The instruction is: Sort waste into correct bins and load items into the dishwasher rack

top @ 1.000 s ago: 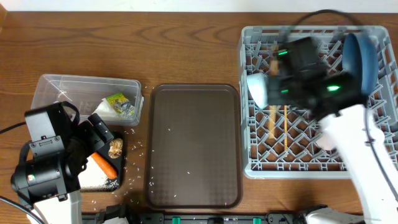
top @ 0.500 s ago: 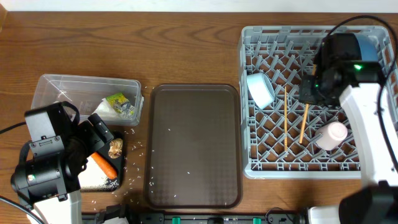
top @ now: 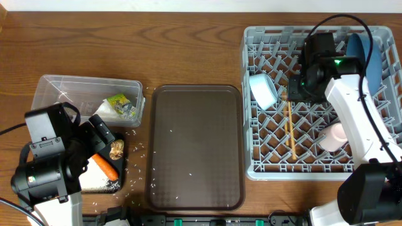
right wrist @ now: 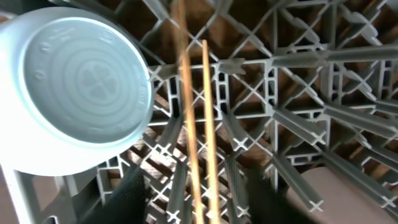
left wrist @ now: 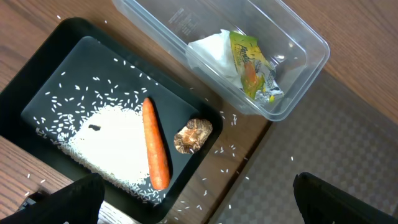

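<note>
The pair of chopsticks [top: 290, 129] lies side by side on the lattice floor of the grey dishwasher rack [top: 301, 169]. My right gripper [top: 293, 93] hovers over them, open, and the chopsticks [right wrist: 202, 112] run between its fingers untouched. Next to it a light-blue cup [right wrist: 74, 87] lies on its side. A pinkish cup [top: 333, 135] and a blue plate [top: 367, 56] also stand in the rack. My left gripper [left wrist: 199, 208] is open and empty above the black tray [left wrist: 62, 81], which holds the carrot [left wrist: 155, 149], a brown lump [left wrist: 193, 135] and rice [left wrist: 106, 143].
The clear tub [left wrist: 298, 37] behind the black tray holds a yellow-green wrapper [left wrist: 252, 65] and white paper [left wrist: 211, 50]. A dark brown serving tray [top: 195, 147] lies mid-table. Loose rice grains are scattered on the wood between it and the black tray.
My right gripper moved left across the rack and its jaws parted. The chopsticks, apart before, now lie together. The left arm has not moved.
</note>
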Action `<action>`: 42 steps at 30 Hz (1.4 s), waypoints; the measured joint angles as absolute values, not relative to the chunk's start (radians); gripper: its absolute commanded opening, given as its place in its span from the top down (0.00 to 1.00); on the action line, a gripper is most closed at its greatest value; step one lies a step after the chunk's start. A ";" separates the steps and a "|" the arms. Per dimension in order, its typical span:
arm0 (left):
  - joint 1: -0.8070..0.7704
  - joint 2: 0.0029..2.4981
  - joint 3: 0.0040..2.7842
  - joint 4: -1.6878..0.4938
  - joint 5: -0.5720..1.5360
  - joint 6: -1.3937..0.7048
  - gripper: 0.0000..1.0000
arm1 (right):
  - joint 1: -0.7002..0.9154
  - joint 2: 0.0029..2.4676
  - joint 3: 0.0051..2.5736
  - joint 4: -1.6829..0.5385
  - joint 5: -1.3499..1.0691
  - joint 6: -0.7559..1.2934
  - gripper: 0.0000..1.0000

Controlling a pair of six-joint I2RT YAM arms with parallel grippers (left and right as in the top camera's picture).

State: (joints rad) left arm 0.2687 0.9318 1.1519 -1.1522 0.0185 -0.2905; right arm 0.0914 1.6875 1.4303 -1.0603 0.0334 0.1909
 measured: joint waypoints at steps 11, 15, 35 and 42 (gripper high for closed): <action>0.268 0.932 1.152 -1.152 0.019 -0.290 0.02 | 0.112 1.544 1.429 -1.072 -0.105 0.166 0.31; 0.268 0.932 1.152 -1.152 0.019 -0.290 0.02 | 0.187 1.368 1.431 -1.047 -0.165 0.162 0.01; 0.269 0.932 1.152 -1.152 0.019 -0.290 0.02 | 0.376 0.997 1.432 -1.268 -0.181 0.079 0.01; 0.269 0.932 1.152 -1.152 0.019 -0.290 0.02 | 0.376 0.900 1.429 -1.242 -0.107 -0.023 0.01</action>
